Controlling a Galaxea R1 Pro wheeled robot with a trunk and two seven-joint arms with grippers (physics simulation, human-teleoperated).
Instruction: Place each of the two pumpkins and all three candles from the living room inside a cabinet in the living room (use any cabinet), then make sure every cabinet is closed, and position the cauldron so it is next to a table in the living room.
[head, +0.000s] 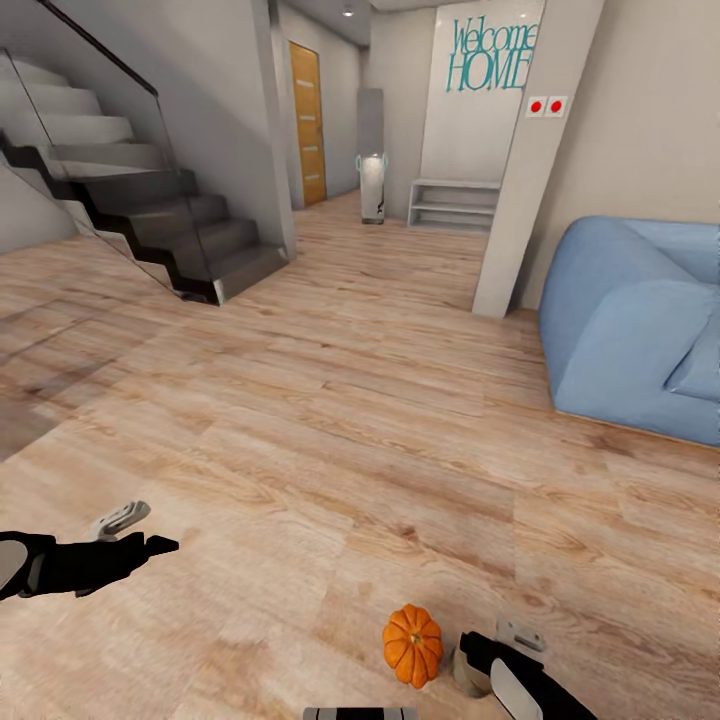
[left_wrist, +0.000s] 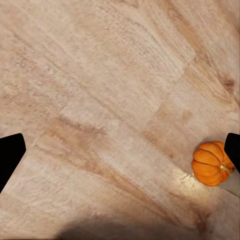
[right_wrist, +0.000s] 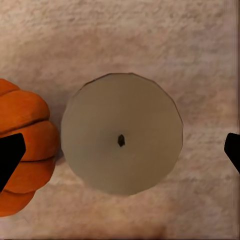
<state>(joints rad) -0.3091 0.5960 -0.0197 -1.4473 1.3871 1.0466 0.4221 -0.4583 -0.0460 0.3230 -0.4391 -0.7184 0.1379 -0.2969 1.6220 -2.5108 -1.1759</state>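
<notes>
Open living-room floor of pale wood planks (head: 330, 420), bounded by a dark staircase (head: 150, 220) at far left, a white pillar (head: 535, 160) at far centre-right and a blue sofa (head: 640, 320) at right; a broad bare stretch lies between them. At near centre a pumpkin (head: 412, 644) stands on the floor, and just to its right a candle (head: 468, 672) stands upright, partly hidden by the right arm. The right gripper (right_wrist: 120, 150) hangs directly above the candle (right_wrist: 121, 133), fingers spread wide to either side of it and holding nothing, an alignment that suggests a top-down grasp. The pumpkin (right_wrist: 22, 155) sits just beside the candle, leaving little room for the finger on that side. The left gripper (head: 135, 530), at near left, is spread wide and empty over bare floor.
</notes>
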